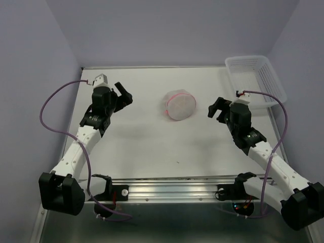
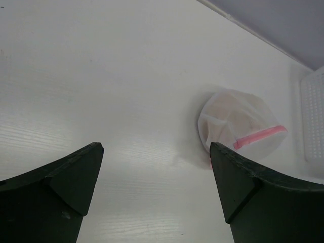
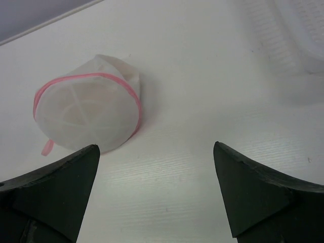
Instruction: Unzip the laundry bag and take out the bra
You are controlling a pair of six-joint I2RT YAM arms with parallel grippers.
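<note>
The laundry bag (image 1: 179,105), a round white mesh pouch with pink piping, lies zipped on the white table between the arms. It shows in the left wrist view (image 2: 238,129) and the right wrist view (image 3: 88,111), where a pink pull tab (image 3: 47,147) hangs at its lower left. A faint peach shade shows through the mesh; the bra itself is hidden inside. My left gripper (image 1: 123,94) is open and empty, left of the bag. My right gripper (image 1: 216,108) is open and empty, right of the bag. Neither touches it.
A white plastic lattice basket (image 1: 255,81) stands at the table's far right corner, behind my right gripper; it shows in the right wrist view (image 3: 298,40) and at the left wrist view's right edge (image 2: 314,119). Purple walls enclose the table.
</note>
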